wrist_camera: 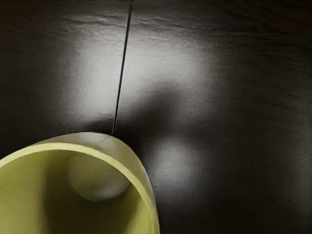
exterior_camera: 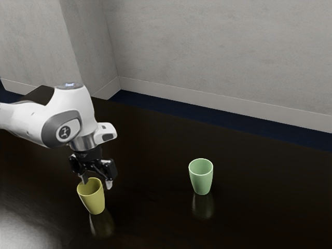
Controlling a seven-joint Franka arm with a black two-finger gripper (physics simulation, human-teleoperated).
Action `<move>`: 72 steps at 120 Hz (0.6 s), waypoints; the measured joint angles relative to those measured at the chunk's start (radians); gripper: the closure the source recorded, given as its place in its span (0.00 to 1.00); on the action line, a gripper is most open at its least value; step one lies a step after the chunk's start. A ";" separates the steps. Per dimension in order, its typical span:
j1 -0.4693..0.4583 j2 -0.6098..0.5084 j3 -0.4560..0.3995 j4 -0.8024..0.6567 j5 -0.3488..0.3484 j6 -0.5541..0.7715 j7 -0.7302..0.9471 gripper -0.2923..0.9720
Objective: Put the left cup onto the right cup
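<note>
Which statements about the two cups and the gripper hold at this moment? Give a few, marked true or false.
1. The yellow cup has its mouth up, right below the gripper. True.
2. The green cup lies on its side. False: it stands upright on the table.
3. The yellow cup is stacked on the green cup. False: they are well apart.
4. The green cup is toward the exterior view's right of the yellow cup. True.

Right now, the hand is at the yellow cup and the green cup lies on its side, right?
Not quite. The hand is at the yellow cup, but the green cup stands upright, mouth up, not on its side. The exterior view shows it.
</note>
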 joint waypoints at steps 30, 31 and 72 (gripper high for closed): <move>0.000 0.025 -0.001 -0.017 -0.005 0.062 -0.008 0.27; 0.000 0.026 -0.001 -0.018 -0.005 0.064 -0.008 0.27; 0.001 0.043 -0.001 -0.048 -0.009 0.107 -0.016 0.28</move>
